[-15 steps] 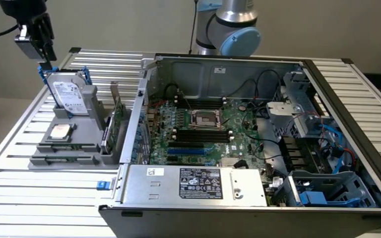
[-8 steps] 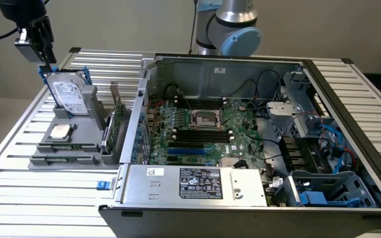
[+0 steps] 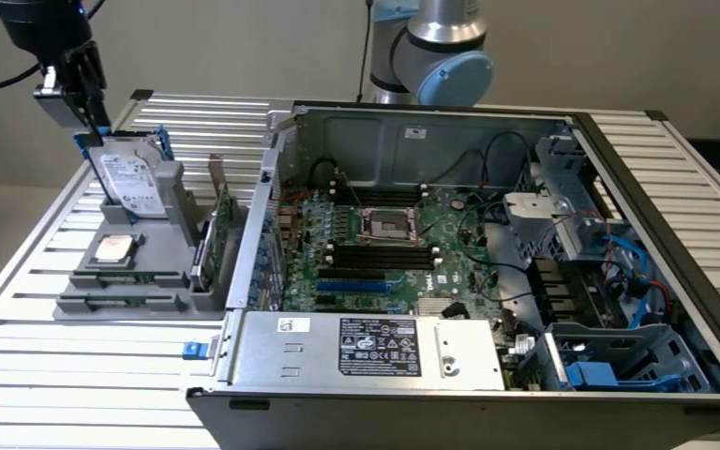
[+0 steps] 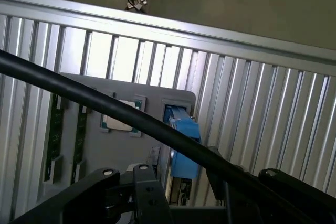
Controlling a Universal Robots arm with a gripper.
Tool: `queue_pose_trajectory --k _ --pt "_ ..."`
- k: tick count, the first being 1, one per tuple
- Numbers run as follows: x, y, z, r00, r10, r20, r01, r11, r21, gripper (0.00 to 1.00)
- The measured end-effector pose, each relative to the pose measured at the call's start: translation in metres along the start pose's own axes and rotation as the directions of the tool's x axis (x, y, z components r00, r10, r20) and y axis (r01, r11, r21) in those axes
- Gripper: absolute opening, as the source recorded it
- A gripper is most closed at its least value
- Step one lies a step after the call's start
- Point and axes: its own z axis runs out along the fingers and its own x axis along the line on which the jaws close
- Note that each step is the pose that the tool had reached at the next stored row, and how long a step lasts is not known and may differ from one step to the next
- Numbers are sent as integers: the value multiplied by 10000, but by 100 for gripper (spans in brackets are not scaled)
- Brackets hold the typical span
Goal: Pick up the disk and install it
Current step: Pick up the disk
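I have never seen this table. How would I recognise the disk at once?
Find the open computer case; a grey holder stands beside it on the exterior view's left. The disk stands upright at the holder's far end. Unlike the flat silver chip and the green card nearby, it has a white label and a blue frame.

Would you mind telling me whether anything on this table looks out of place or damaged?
Nothing stands out: the disk stands upright in its grey holder beneath the gripper, and the open computer case shows no damage.
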Motion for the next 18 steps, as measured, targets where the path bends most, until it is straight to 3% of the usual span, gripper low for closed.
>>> queue_pose_trajectory --k 7,18 --pt "-10 47 112 10000 22 -39 -21 9997 235 48" --pt "-21 106 289 10000 47 -69 -44 9991 424 48"
